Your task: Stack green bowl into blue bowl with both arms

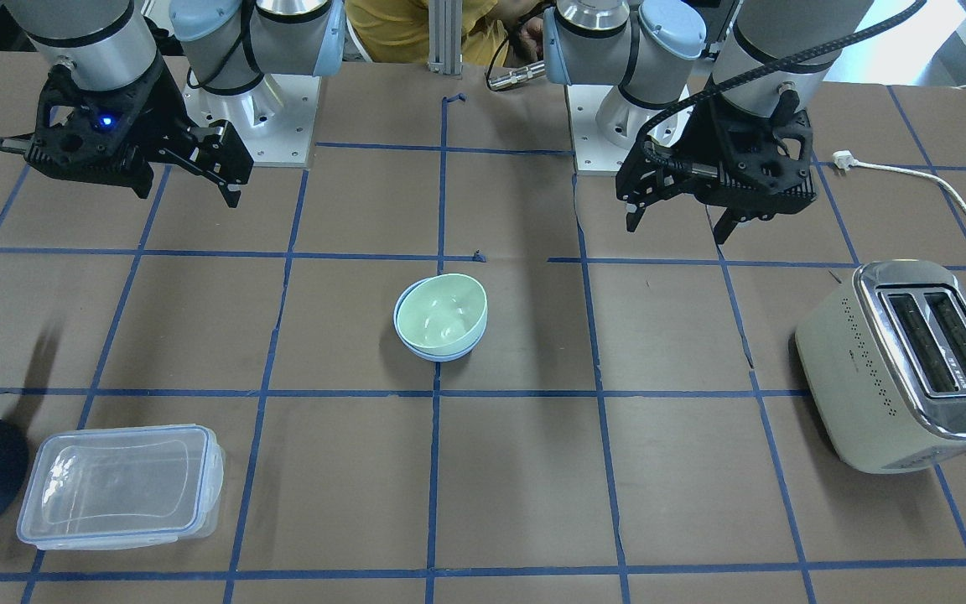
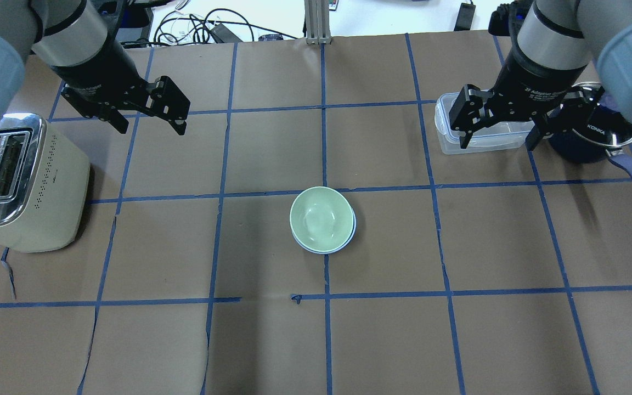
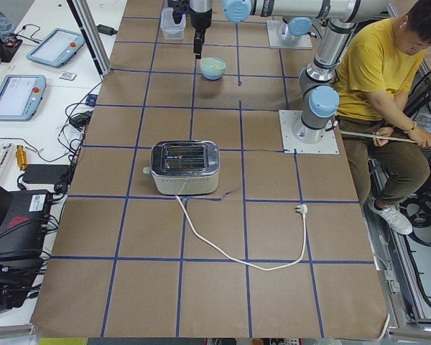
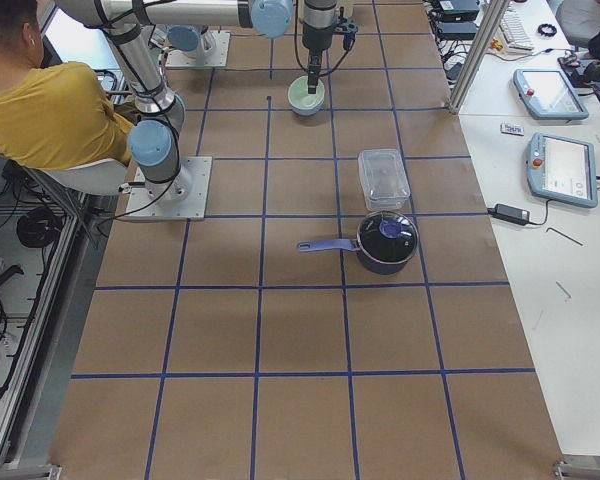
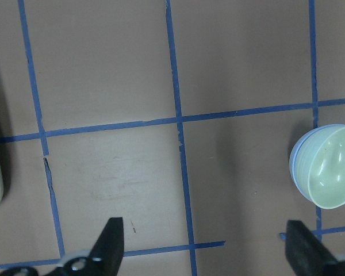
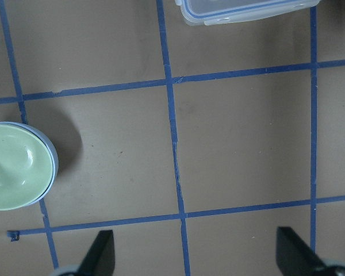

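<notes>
The green bowl [image 2: 320, 218] sits nested inside the blue bowl [image 5: 295, 165] at the counter's [image 2: 382, 340] centre. Seen from overhead, the left end effector [image 2: 150, 127] hangs spread and empty at ten o'clock from the bowls — the right end effector [image 2: 496, 144], likewise spread, at two o'clock.

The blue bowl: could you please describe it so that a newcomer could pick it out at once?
On the table, between the toaster and the clear box, two nested bowls sit on a blue tape line. The blue bowl is the lower one, only its periwinkle edge showing beneath the mint-green bowl.
</notes>
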